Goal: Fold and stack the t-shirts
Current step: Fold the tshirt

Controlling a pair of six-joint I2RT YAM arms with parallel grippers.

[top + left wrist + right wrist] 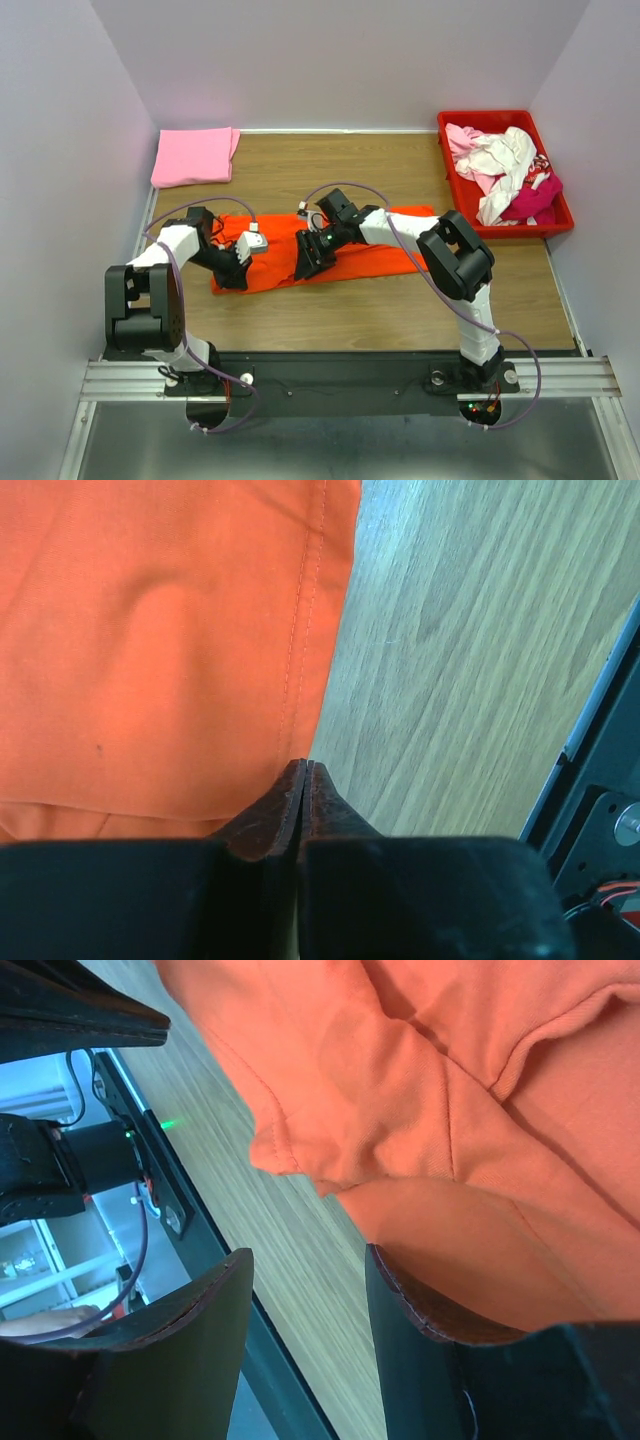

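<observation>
A bright orange t-shirt (370, 255) lies spread across the middle of the wooden table (400, 310). My left gripper (235, 275) is at its near left corner. In the left wrist view the jaws (305, 765) are pressed together right on the hem of the orange cloth (150, 630). My right gripper (305, 265) stands open at the shirt's near edge. In the right wrist view a fold of the orange cloth (450, 1110) rests against one finger (420, 1300), and the other finger is over bare wood. A folded pink t-shirt (193, 156) lies at the far left.
A red crate (490, 117) at the far right holds a heap of white (505, 160) and magenta (535, 197) shirts. The black base rail (350, 370) runs along the table's near edge. Walls close in on the left, back and right.
</observation>
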